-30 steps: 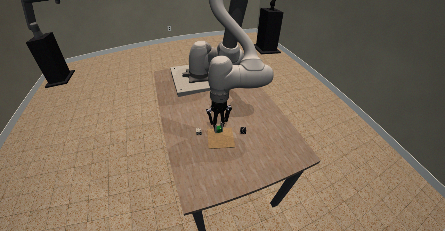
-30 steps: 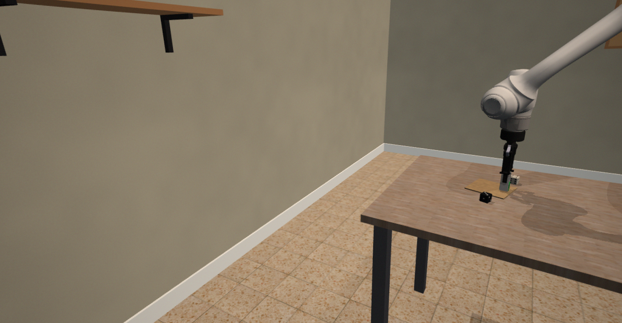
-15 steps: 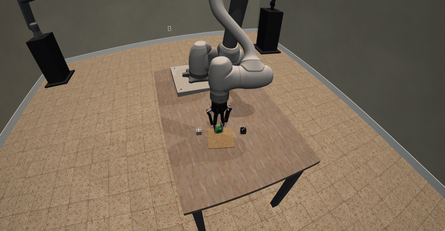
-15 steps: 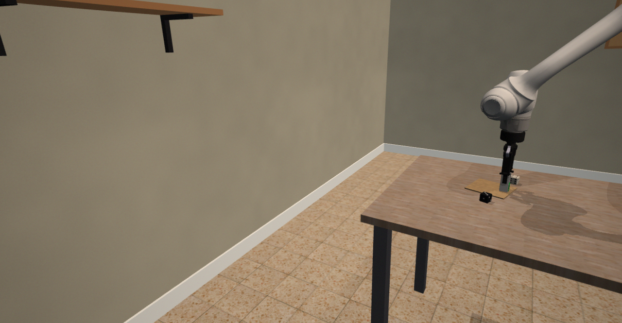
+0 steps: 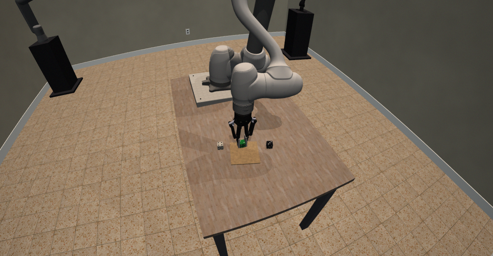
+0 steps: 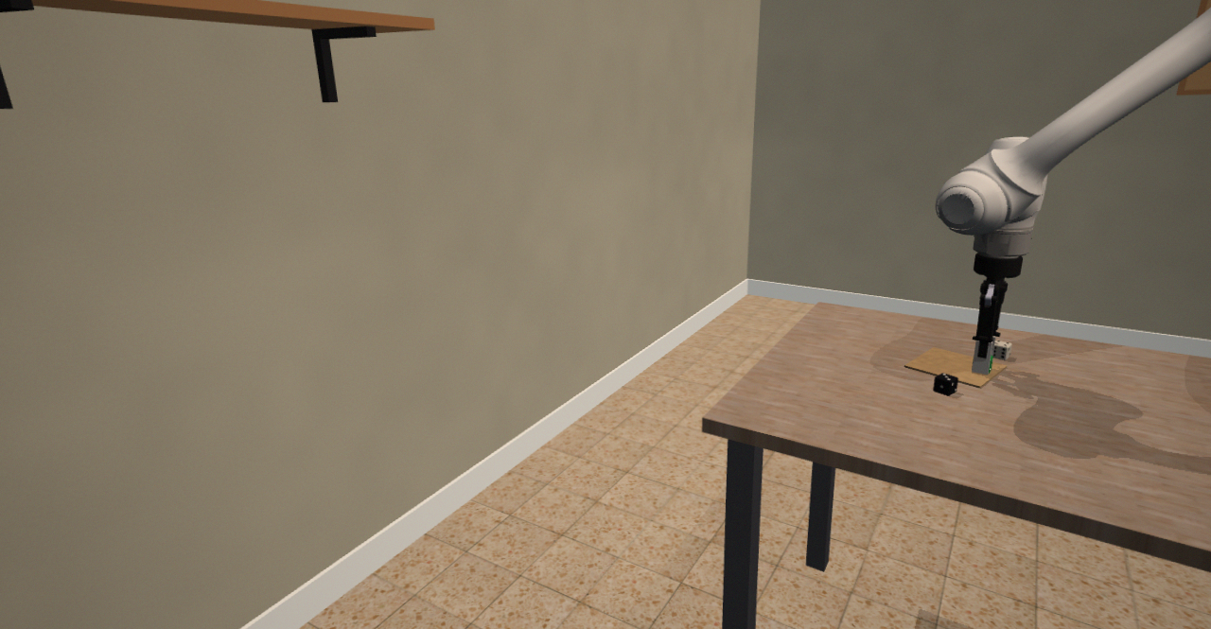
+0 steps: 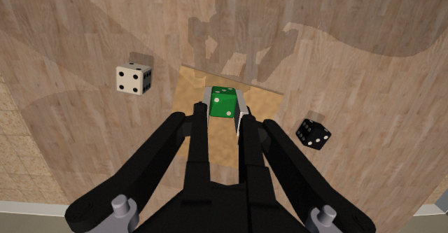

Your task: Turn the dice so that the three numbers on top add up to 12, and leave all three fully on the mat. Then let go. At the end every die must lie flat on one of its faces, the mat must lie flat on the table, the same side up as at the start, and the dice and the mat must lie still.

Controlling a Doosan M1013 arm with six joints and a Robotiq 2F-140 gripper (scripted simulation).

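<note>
My gripper (image 5: 242, 144) (image 6: 982, 359) (image 7: 222, 97) points down and is shut on the green die (image 5: 242, 143) (image 7: 222, 106), a pad against each side. The green die shows two pips on top. It is at the robot-side edge of the tan mat (image 5: 246, 156) (image 6: 938, 364) (image 7: 264, 103); whether it touches the mat I cannot tell. The white die (image 5: 220, 145) (image 6: 1002, 350) (image 7: 129, 81) lies flat on the table left of the mat in the top view, four on top. The black die (image 5: 269, 144) (image 6: 945, 384) (image 7: 313, 135) lies flat on the table right of it, three on top.
The wooden table (image 5: 275, 189) (image 6: 855, 422) carries the mat and dice. The arm's base plate (image 5: 207, 97) is at the table's back. Two pedestals (image 5: 55, 64) (image 5: 299, 32) with other arms stand on the floor beyond the table. A shelf (image 6: 211, 8) hangs on the wall.
</note>
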